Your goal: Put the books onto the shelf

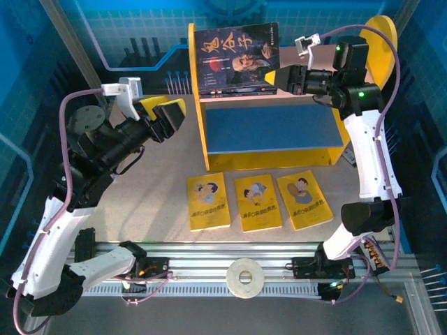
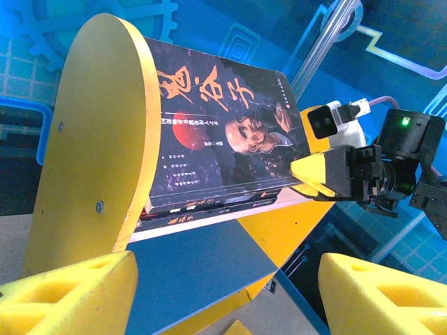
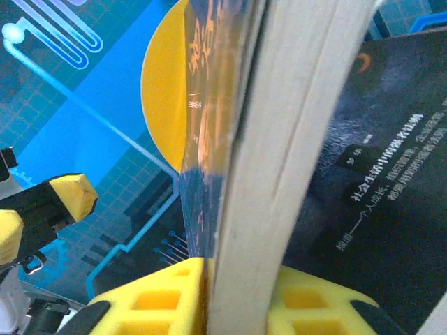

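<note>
Near edge: a white ring (image 1: 245, 277) is lying on the rail (image 1: 300, 285).

Just beyond, on the table (image 1: 160, 181), three yellow books (image 1: 258, 202) are lying flat in a row, covers up and apart from one another, in front of the shelf (image 1: 198, 125).

Left gripper (image 1: 171, 115) is hovering near the shelf's left yellow side panel (image 2: 91, 139). Its jaws are standing wide apart with nothing between them. The wrist view is showing both yellow fingers (image 2: 77, 293) at the bottom of the frame.

Shelf: the blue lower board (image 1: 269, 128) is sitting under the pink upper board (image 1: 248, 99), which is carrying a stack of dark books (image 2: 202, 209), spines toward the left wrist camera.

A dark book (image 1: 237, 58) with large characters and a face on its cover is sitting on top of that stack, cover facing the top camera. It is tipped up.

Right gripper (image 1: 285, 72) is reaching in from the right and pinching this book's right edge. Its jaws are nearly closed, fingers (image 3: 157, 303) lying against both faces of the page block
</note>
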Tool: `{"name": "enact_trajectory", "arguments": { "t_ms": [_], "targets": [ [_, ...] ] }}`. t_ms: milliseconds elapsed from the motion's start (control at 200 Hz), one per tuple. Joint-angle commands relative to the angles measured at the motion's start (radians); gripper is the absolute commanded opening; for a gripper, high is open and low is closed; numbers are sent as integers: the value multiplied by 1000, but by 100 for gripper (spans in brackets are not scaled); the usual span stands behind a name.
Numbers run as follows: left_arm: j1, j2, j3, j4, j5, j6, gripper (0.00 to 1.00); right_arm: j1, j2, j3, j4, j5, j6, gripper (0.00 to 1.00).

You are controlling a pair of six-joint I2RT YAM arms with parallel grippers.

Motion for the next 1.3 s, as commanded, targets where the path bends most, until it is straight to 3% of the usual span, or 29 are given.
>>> {"name": "enact_trajectory", "arguments": {
  "t_ms": [0,400,686,1296],
  "targets": [
    [7,-17,-11,14,-14,22,70,16,8,48,4,7,-31,29],
    [7,-34,-18,5,-21,33,71,28,16,85,-36,55,-58,53],
    [8,-37,-17,0,-24,38,71,29,21,125,-127,118,-128,65],
    [11,-40,-18,-7,-28,46,71,-10,-5,127,-267,179,-236,70]
  ]
}}
